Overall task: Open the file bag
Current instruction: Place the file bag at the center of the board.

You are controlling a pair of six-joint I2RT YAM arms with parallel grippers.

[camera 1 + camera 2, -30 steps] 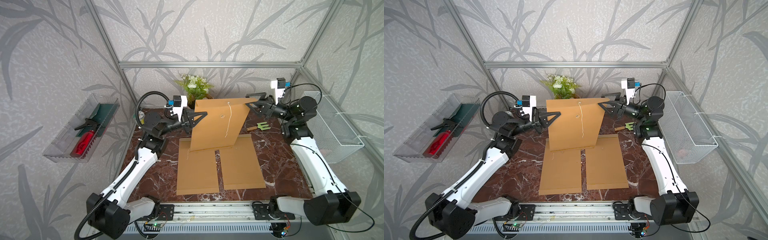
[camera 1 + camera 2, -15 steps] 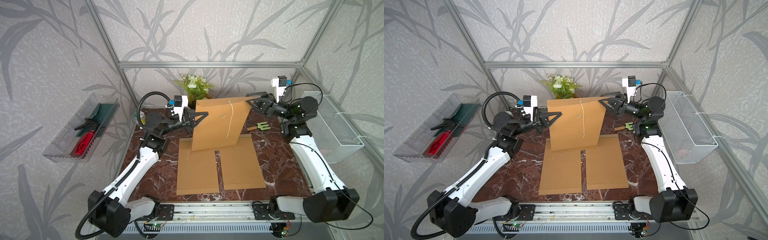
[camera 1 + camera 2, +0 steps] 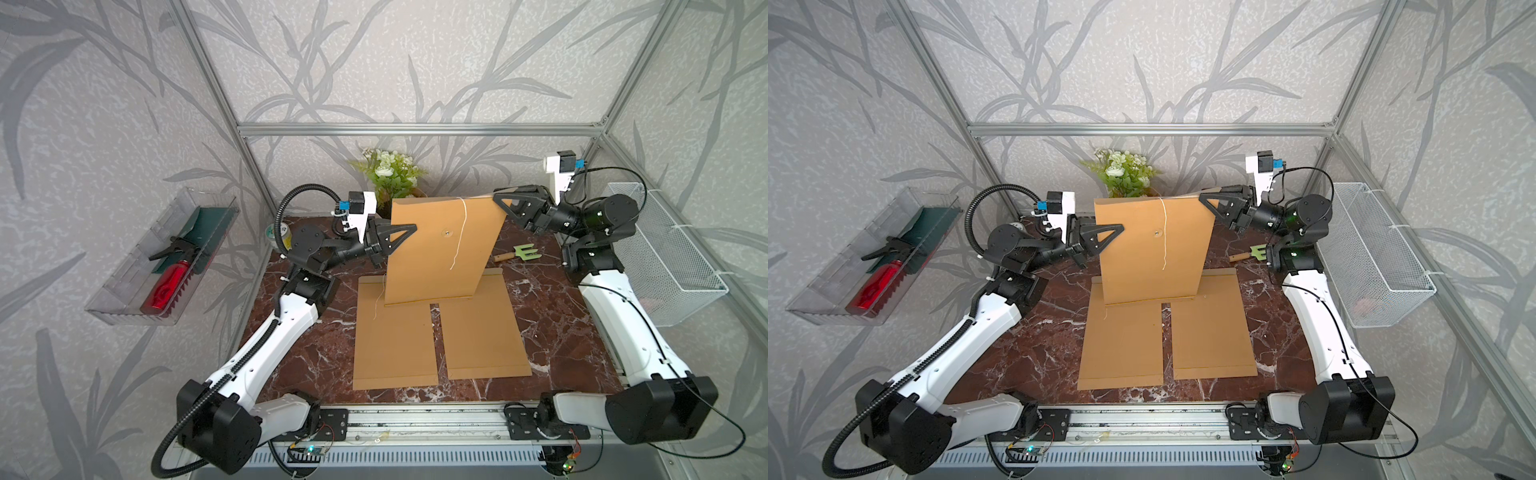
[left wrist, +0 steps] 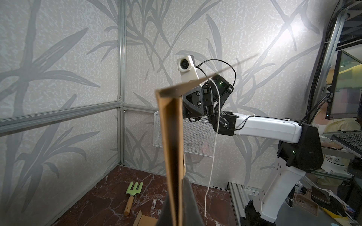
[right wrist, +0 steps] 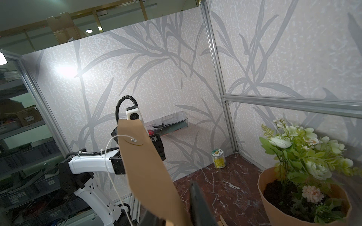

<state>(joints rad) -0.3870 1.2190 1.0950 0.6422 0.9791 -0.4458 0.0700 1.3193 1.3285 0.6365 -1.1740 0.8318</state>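
You are looking at a file bag (image 3: 432, 257) of matt brown paper. The desk (image 3: 316, 357) is gleaming as glossy veined marble.

File bag (image 4: 172, 137) edge-on, white string (image 4: 214, 150) dangling alongside.

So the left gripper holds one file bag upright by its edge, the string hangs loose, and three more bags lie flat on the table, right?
Only two more bags lie flat on the table, as both top views show. The rest holds: the left gripper grips the upright file bag by its edge, string hanging loose.
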